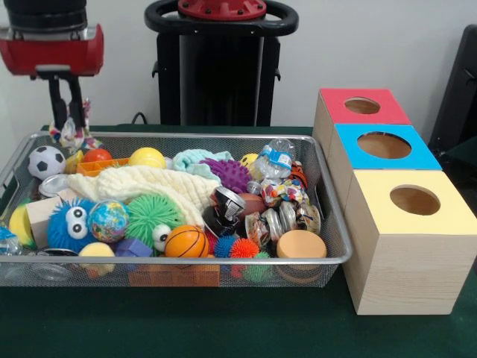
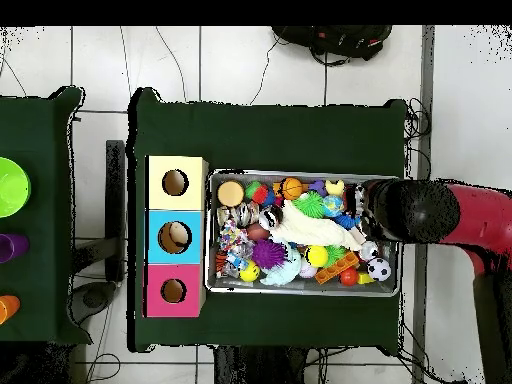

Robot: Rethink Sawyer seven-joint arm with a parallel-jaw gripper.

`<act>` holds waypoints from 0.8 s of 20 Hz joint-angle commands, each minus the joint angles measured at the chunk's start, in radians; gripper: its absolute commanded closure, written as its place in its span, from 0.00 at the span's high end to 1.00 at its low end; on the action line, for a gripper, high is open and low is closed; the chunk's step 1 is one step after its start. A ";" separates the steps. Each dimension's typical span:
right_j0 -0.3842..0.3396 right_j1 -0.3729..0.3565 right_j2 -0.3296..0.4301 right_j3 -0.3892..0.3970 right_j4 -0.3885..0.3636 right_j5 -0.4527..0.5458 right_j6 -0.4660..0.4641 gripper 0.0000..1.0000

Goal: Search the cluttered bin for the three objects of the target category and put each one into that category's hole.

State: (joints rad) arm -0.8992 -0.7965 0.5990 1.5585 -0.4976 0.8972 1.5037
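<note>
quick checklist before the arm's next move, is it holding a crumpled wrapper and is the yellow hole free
1. Gripper shut on a multicoloured crumpled wrapper, lifted above the wire bin's far corner: ok.
2. Wrapper clear of the bin rim: cannot tell.
3. Yellow box hole unobstructed: ok.
4. Gripper over the yellow box: not ok, it is at the bin's opposite end.
5. Another crumpled wrapper left in the bin: ok.

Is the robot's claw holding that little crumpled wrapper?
Touching. In the front view the gripper hangs above the bin's far corner with a crumpled wrapper pinched between its jaws.
</note>
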 commanded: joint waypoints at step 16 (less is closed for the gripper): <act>0.270 -0.286 -0.150 0.365 0.196 -0.109 0.308 0.00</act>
State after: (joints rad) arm -0.6992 -1.0373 0.5481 1.7458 -0.3403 0.8719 1.5094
